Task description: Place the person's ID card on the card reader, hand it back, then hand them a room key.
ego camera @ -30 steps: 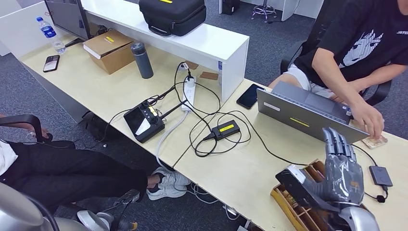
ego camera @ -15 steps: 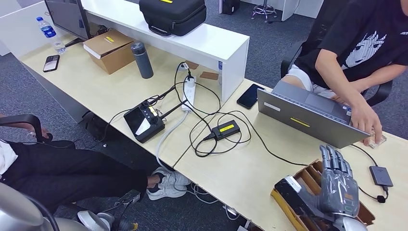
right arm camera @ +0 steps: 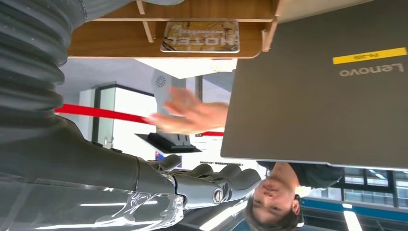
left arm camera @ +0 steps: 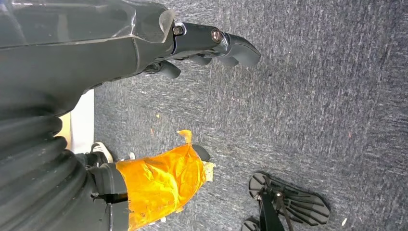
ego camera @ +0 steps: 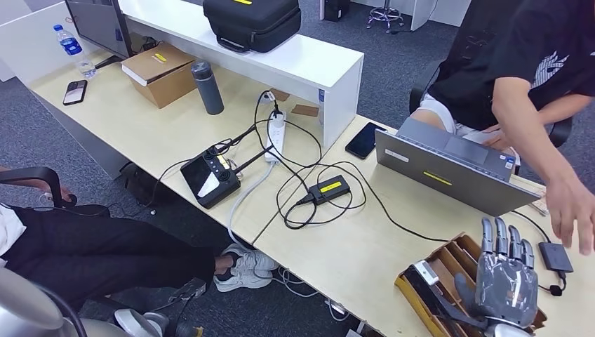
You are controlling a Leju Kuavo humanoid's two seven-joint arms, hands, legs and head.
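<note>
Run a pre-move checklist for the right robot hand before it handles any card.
1. Right robot hand free: ok, fingers apart, nothing held, above the wooden organizer.
2. Card reader free: ok, nothing lies on it.
3. Path clear of people: not ok, the person's hand reaches over the desk close to the reader.
4. ID card located: cannot tell, no card is plainly identifiable on the desk or in the person's hand.
5. Room key available: ok, a hotel card lies in an organizer compartment in the right wrist view.
</note>
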